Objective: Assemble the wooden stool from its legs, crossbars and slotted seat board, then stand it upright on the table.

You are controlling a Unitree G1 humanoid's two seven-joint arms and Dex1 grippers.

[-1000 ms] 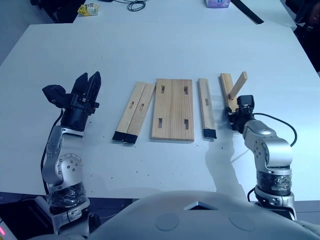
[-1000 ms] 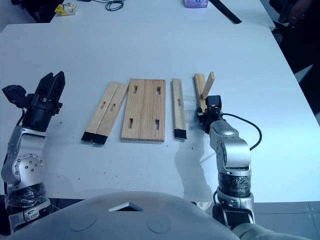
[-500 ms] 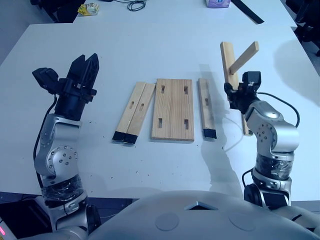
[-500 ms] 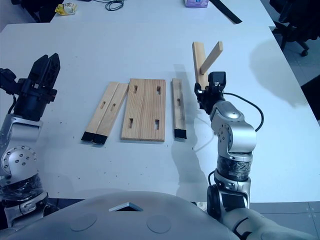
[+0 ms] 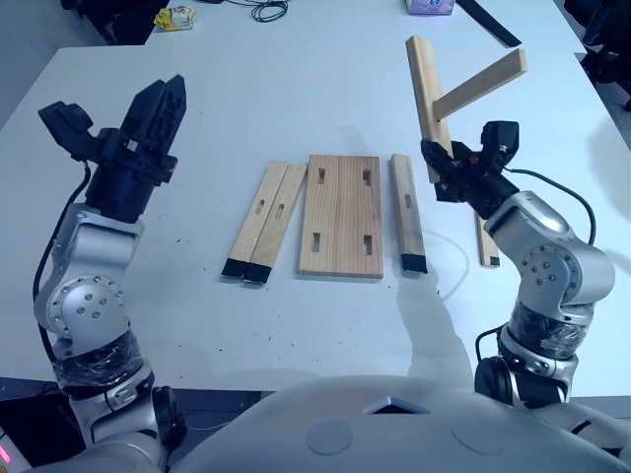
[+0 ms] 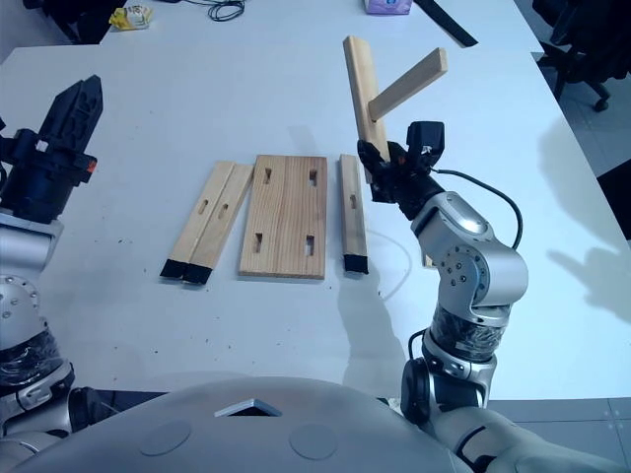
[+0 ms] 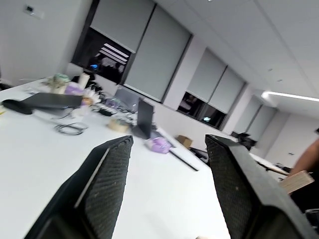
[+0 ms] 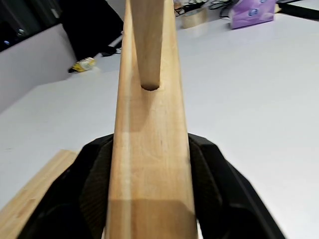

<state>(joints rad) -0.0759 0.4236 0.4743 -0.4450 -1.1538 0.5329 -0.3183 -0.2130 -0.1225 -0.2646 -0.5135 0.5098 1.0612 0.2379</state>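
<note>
Aloft, right gripper [image 5: 441,164] clamps leg [image 5: 424,84], crossbar [image 5: 483,84] seemingly pegged in; left gripper [image 5: 161,99] gapes.

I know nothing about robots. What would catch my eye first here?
Most striking is the right hand holding a wooden leg up off the white table on the right, a crossbar sticking out of it at an angle. The slotted seat board lies flat mid-table, a pair of legs on its left and a single leg on its right, while the left hand hangs open on the left.
</note>
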